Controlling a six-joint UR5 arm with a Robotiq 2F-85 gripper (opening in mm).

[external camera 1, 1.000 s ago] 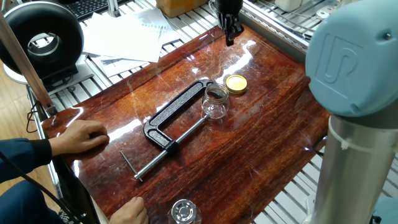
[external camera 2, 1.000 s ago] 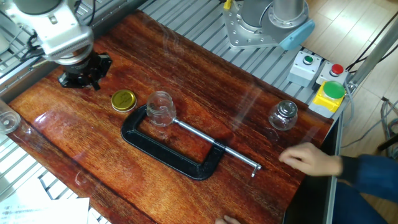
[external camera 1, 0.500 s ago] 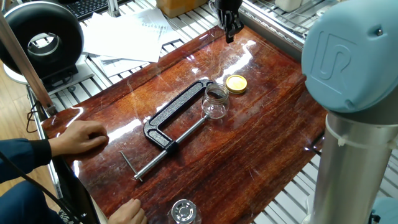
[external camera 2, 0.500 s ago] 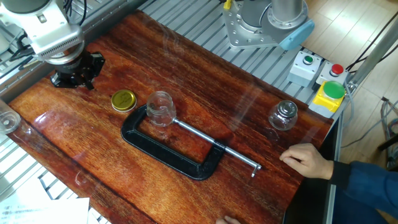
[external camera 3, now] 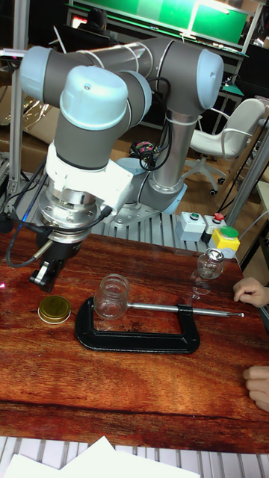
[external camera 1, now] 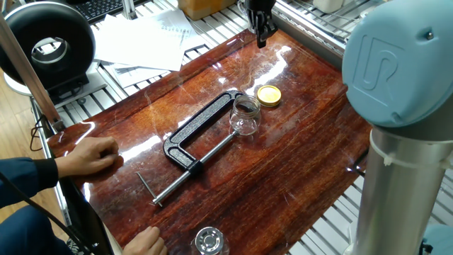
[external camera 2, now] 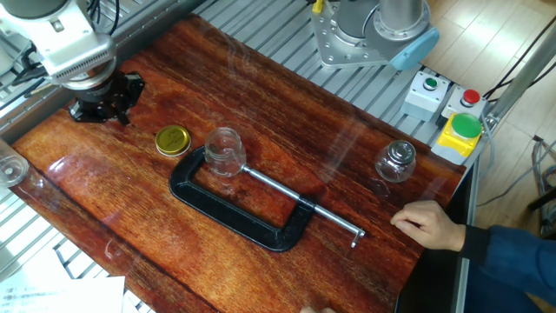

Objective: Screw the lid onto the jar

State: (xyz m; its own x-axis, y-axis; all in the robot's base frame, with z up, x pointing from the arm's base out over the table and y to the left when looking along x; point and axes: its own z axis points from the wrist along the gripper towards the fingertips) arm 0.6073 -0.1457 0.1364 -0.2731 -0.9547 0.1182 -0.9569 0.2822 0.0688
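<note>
The gripper (external camera 3: 46, 275) hangs above the wooden table (external camera 2: 287, 122) with nothing between its jaws; how wide they stand I cannot tell. The lid (external camera 2: 172, 139) lies flat on the table, near the jaws and to one side of them, not touching. The jar (external camera 2: 224, 151) is further from the jaws, beyond the lid, held in the black clamp (external camera 2: 239, 211).

I think the next step is to take the lid. The jaws should descend centred over it and grip its rim evenly. The lid is thin, round, shiny gold metal. The jar is smooth clear glass, and the table is glossy.
</note>
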